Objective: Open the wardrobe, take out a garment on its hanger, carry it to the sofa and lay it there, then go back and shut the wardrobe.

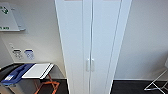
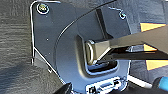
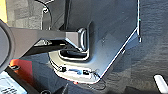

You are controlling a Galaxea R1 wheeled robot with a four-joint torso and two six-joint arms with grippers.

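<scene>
1. We face the wardrobe, a tall white cabinet against a pale wall; both doors are shut and meet at a centre seam.
2. Two small white handles sit side by side at the seam, at mid-height.
3. The garment must be behind the closed doors, we judge.
4. To one side stands a low table with a blue-lidded bin beside it; an orange frame stands below it on the dark carpet.
5. The fingers of both grippers stand open.
6. Opening is the step in hand. We judge it best to centre on the handles, grip one squarely, and pull along the door's arc, keeping clear of the table.
</scene>
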